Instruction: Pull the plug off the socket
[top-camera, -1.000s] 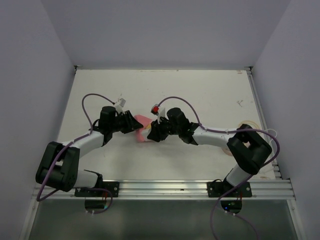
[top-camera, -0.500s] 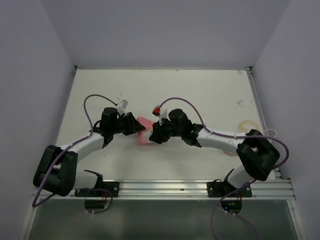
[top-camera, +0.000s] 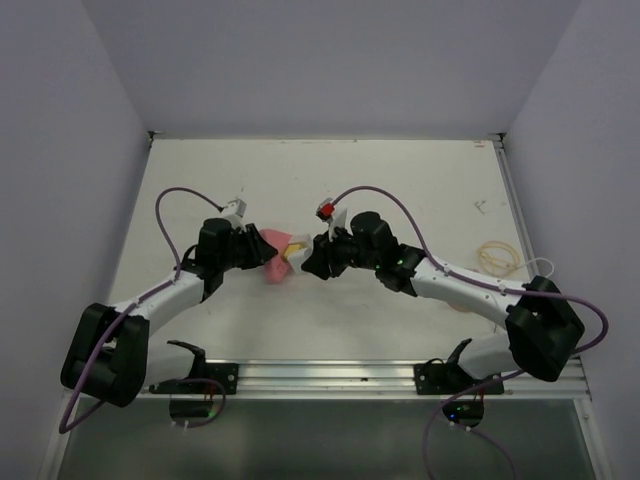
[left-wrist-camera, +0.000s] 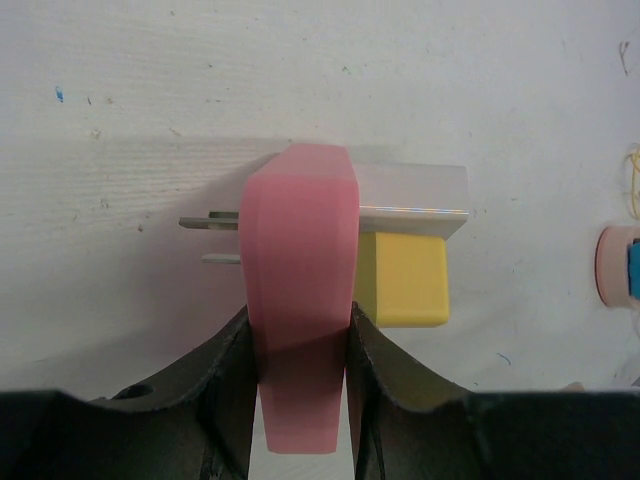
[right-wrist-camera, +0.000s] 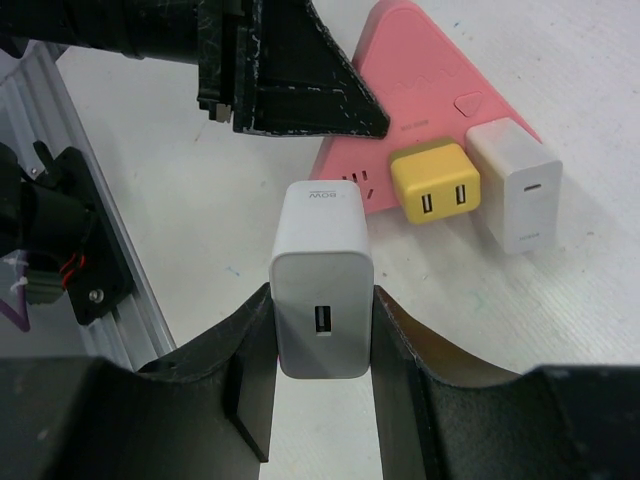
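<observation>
jaws of the left gripper (left-wrist-camera: 298, 335) pinch the pink socket block (left-wrist-camera: 300, 220) by its two broad faces, over the white table (top-camera: 420, 180); a yellow plug (right-wrist-camera: 435, 182) and a white adapter (right-wrist-camera: 515, 195) sit side by side in the block's face. jaws of the right gripper (right-wrist-camera: 322, 300) are clamped on the white charger plug (right-wrist-camera: 322, 255), which is clear of the socket block and near it, its usb port turned toward the right wrist camera.
</observation>
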